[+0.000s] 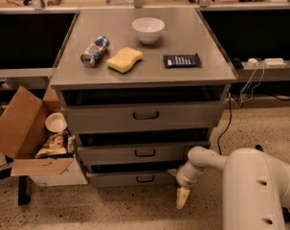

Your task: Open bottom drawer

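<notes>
The bottom drawer [113,179] is the lowest, slimmest grey front of the cabinet, with a small dark loop handle [145,178] at its centre. It stands slightly out from the cabinet face. My gripper [182,197] hangs pointing down at the end of the white arm [206,159], just right of the drawer's right end and close to the floor. It is apart from the handle, to the handle's lower right.
The middle drawer [144,153] and top drawer [144,115] sit above. On the cabinet top are a white bowl [148,29], a can [94,51], a yellow sponge [124,60] and a dark packet [182,60]. An open cardboard box [29,138] stands at left. My white body [259,190] fills the lower right.
</notes>
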Available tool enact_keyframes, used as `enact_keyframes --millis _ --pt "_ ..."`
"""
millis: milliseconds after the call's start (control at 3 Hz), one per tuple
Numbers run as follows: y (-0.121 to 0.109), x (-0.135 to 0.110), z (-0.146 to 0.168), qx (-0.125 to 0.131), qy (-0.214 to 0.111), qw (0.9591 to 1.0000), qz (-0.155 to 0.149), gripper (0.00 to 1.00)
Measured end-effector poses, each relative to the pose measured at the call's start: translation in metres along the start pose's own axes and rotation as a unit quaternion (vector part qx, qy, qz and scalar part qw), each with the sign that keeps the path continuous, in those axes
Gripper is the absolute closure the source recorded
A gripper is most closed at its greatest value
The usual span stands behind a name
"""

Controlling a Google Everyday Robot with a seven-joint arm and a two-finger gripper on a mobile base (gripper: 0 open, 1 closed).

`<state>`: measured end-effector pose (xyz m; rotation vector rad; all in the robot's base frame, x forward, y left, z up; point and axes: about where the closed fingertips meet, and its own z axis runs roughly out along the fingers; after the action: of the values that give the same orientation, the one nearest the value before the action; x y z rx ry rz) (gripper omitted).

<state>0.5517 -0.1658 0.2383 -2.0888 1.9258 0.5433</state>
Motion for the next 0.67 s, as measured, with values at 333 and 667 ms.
enact_keyframes --millis 333,667 --pt "-0.008 0.006 0.001 0.027 0.009 0.9995 -0.012 0.00" --pt "-0.028 0.016 0.006 0.070 0.026 0.9964 -0.040 0.00"
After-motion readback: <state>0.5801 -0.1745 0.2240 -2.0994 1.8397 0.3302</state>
